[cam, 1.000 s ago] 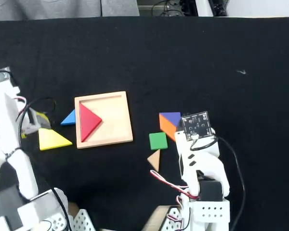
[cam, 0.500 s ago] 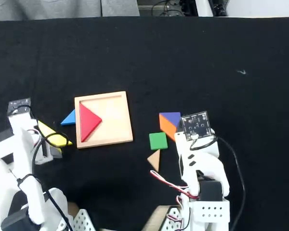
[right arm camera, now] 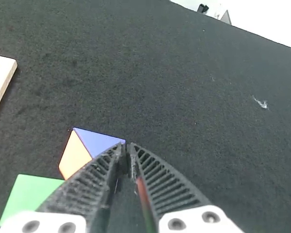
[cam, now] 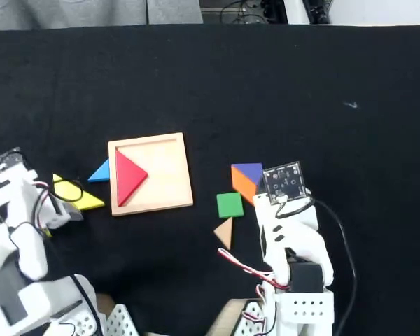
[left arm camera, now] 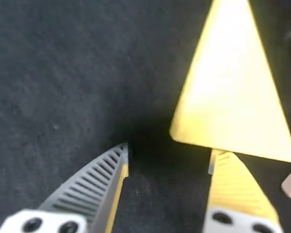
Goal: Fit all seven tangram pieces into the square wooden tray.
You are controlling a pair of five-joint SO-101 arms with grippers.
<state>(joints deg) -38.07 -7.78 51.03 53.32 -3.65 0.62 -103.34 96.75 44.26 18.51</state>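
While your left arm is bending low over the left side of the table (cam: 266, 84), the left gripper (left arm camera: 167, 150) is sitting wide open just in front of the yellow triangle (left arm camera: 230, 92). One fingertip is right at the triangle's edge. The other is off to the side. The yellow triangle is lying just left of the wooden tray (cam: 164, 189), which is holding the red triangle (cam: 129, 175). Your right gripper (right arm camera: 126, 148) is squeezing shut on nothing, beside the purple triangle (right arm camera: 99, 141).
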